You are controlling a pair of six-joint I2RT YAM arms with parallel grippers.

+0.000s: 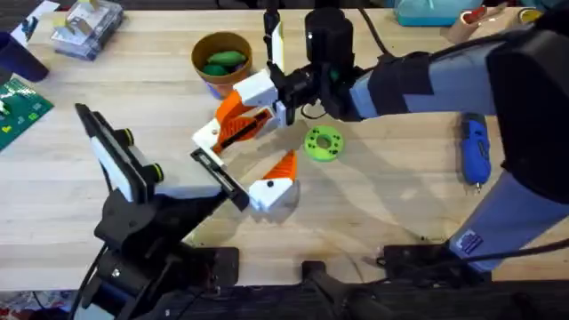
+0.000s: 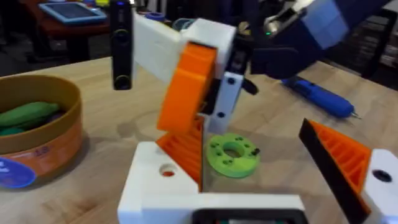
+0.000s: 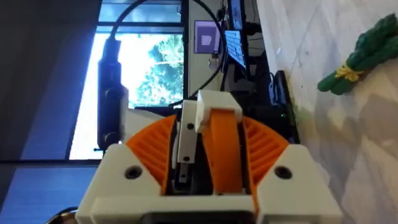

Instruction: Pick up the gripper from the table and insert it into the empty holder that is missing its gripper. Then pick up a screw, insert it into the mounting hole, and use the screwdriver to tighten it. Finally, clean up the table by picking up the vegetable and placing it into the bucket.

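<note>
My right gripper (image 1: pixel 289 93) reaches to the table's middle and is shut on the loose white-and-orange gripper (image 1: pixel 253 92), which shows between its orange pads (image 3: pixel 261 149) as the gripper (image 3: pixel 214 140). The part hangs tilted just above one finger of my left gripper (image 1: pixel 262 151), which stands wide open over the table. The left wrist view shows the gripper (image 2: pixel 189 81) over that white finger (image 2: pixel 158 177). The green vegetable (image 1: pixel 222 62) lies on the table, outside the orange-brown bucket (image 1: pixel 206 82) at the back. The blue screwdriver (image 1: pixel 474 151) lies at the right. The screw is out of view, and I cannot single out the holder.
A flat green ring disc (image 1: pixel 323 143) lies between the two grippers. A dark blue cup (image 1: pixel 18 55), a green circuit board (image 1: pixel 20 108) and a clear bag (image 1: pixel 86 27) sit at the far left. Bare wood stretches between the disc and the screwdriver.
</note>
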